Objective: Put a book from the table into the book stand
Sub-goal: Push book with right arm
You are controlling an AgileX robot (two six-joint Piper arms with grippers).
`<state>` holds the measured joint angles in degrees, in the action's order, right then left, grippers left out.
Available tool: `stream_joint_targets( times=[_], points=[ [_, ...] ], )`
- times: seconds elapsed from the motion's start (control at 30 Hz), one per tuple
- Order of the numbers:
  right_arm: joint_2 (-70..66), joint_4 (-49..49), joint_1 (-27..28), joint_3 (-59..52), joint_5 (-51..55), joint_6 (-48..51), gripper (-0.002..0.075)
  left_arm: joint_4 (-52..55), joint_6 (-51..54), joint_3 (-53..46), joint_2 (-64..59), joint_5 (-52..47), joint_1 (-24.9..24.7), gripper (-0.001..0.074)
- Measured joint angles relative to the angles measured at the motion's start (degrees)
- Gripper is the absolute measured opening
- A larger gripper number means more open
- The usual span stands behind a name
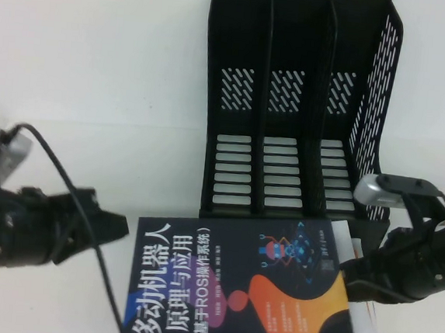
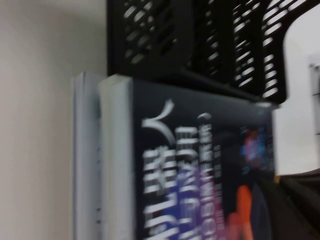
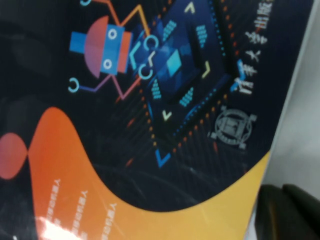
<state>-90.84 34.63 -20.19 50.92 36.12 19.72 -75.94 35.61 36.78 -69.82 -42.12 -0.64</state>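
Note:
The book (image 1: 235, 284), black-covered with a white Chinese title and orange, purple and blue shapes, lies flat on the table (image 1: 83, 69) just in front of the book stand (image 1: 290, 102). The stand is black with three upright slots, all empty. My left gripper (image 1: 123, 228) is shut, its tip at the book's left edge. My right gripper (image 1: 346, 265) is shut, its tip at the book's right edge. The right wrist view shows the cover (image 3: 150, 125) close up, with dark fingers (image 3: 287, 212) beside its edge. The left wrist view shows the book (image 2: 200, 165) and the stand (image 2: 200, 40).
A white-edged book (image 2: 85, 160) lies under the black book and sticks out a little at its right side (image 1: 355, 233). The left arm's cable (image 1: 66, 176) loops over the table near the book's left corner.

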Motion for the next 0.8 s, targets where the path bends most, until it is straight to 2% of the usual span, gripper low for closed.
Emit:
stream_joint_targets(
  times=[0.17,0.23,0.33,0.4,0.5,0.57,0.67,0.8],
  points=[
    [-0.3,0.5,-3.47,0.0,-1.43,0.0,-0.0003,-0.74,-0.61,1.79,-0.25,-8.93,6.98,0.0],
    [-0.35,0.72,-4.9,0.0,-2.36,0.0,-0.0003,-0.74,-0.66,2.07,-0.39,-12.14,9.76,0.0025],
    [-0.45,1.05,-6.39,0.0,-3.48,0.0,-0.0003,-0.74,-0.17,2.16,-0.51,-14.62,13.31,0.0126],
    [-0.49,1.84,-7.16,0.0,-4.22,0.0,-0.0003,-0.03,0.45,2.16,-0.51,-14.85,14.77,0.0231],
    [-0.97,3.64,-7.84,0.09,-5.02,0.0,-0.0003,2.51,0.67,2.34,-0.51,-14.98,15.44,0.0387],
    [-1.49,4.02,-7.91,0.7,-5.15,0.0,-0.0003,4.14,0.78,2.43,-0.51,-15.06,15.44,0.0455],
    [-2.67,4.5,-8.26,2.11,-5.03,0.0,-0.0003,6.43,0.76,2.43,-0.51,-15.11,15.44,0.0501],
    [-4.19,4.94,-8.37,3.61,-4.52,0.0,-0.0003,8.7,0.76,2.47,-0.6,-15.11,15.44,0.0515]
  ],
)
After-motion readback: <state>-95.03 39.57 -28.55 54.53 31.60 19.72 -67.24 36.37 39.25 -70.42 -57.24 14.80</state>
